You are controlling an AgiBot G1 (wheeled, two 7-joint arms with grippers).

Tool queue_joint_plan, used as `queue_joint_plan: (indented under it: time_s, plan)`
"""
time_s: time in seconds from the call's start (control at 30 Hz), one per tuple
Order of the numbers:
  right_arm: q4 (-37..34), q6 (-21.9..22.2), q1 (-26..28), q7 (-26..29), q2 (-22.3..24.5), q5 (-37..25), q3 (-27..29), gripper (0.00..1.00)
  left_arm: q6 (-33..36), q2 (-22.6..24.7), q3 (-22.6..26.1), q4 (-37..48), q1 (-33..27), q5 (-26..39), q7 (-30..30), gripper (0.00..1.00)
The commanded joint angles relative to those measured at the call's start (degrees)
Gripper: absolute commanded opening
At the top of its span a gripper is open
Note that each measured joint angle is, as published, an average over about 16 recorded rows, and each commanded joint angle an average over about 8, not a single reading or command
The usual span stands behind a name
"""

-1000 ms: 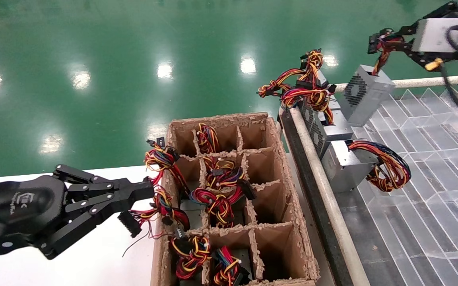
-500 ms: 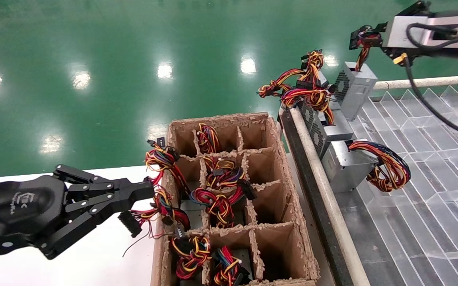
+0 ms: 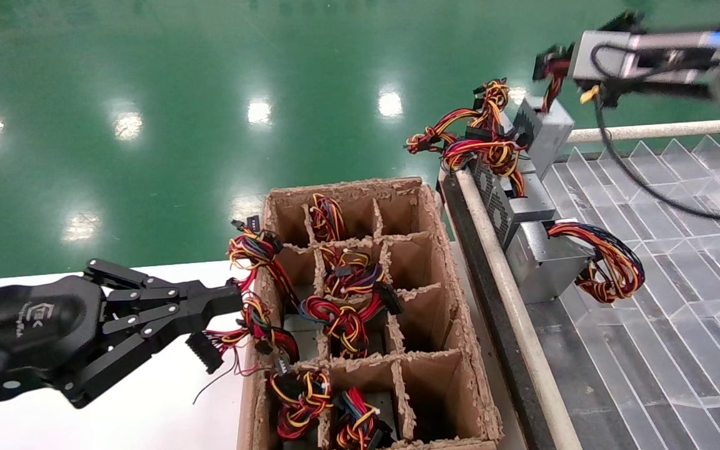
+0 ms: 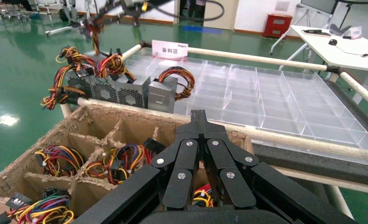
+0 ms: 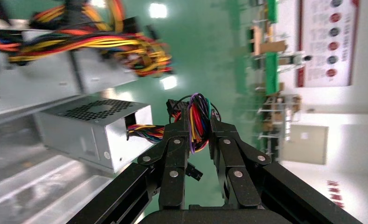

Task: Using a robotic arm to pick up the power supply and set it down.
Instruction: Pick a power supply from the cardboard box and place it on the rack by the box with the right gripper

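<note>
My right gripper (image 3: 549,62) is high at the far right, shut on the red, yellow and purple wire knot (image 5: 197,119) of the power supply (image 3: 550,137). The small silver-grey box (image 5: 91,133) hangs tilted below the gripper by its wires, over the far left corner of the clear tray (image 3: 679,250), close beside the other units there. Whether it touches the tray is hidden. My left gripper (image 3: 234,301) is parked low at the left, shut and empty, with its tips (image 4: 199,115) at the cardboard box's left wall.
A cardboard box (image 3: 444,269) with dividers holds several wired units. Along the tray's left edge lie a grey box with a long wire loop (image 3: 544,262) and a grille-sided one (image 3: 510,209). A white pipe rail (image 3: 504,281) borders the tray.
My right gripper has moved left with the power supply hanging from it; the box has swung left toward the row of other units. The left arm has not moved.
</note>
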Motion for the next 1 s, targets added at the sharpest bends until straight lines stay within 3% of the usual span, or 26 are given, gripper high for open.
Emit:
queue_joint_plan:
  time_s: [0.03, 0.33, 0.5, 0.57, 0.7, 0.8, 0.83, 1.0]
  plan:
    - [-1.08, 0.71, -0.48, -0.24, -0.58, -0.03, -0.02, 0.00, 0.00, 0.00, 0.00, 0.00, 0.00, 0.00, 0.00, 0.00]
    - [-2.39, 7.47, -2.33, 0.13, -2.46, 1.94, 1.39, 0.00, 0.00, 0.00, 0.00, 0.00, 0.00, 0.00, 0.00, 0.00]
    - [-2.75, 7.19, -2.80, 0.43, -3.26, 2.44, 1.73, 0.12, 0.00, 0.00, 0.00, 0.00, 0.00, 0.00, 0.00, 0.00]
    - [-2.77, 6.81, -2.81, 0.55, -3.38, 2.71, 1.93, 0.26, 0.00, 0.00, 0.00, 0.00, 0.00, 0.00, 0.00, 0.00]
    - [-2.84, 5.96, -2.67, 1.01, -3.34, 3.51, 2.48, 0.69, 0.00, 0.00, 0.00, 0.00, 0.00, 0.00, 0.00, 0.00]
    - [-3.02, 5.38, -2.55, 1.51, -3.14, 4.08, 2.88, 0.96, 0.00, 0.00, 0.00, 0.00, 0.00, 0.00, 0.00, 0.00]
    - [-3.10, 5.19, -2.51, 1.71, -3.06, 4.27, 3.01, 1.00, 0.00, 0.00, 0.00, 0.00, 0.00, 0.00, 0.00, 0.00]
    - [-3.35, 4.19, -2.37, 2.63, -2.59, 5.13, 3.61, 1.00, 0.00, 0.00, 0.00, 0.00, 0.00, 0.00, 0.00, 0.00]
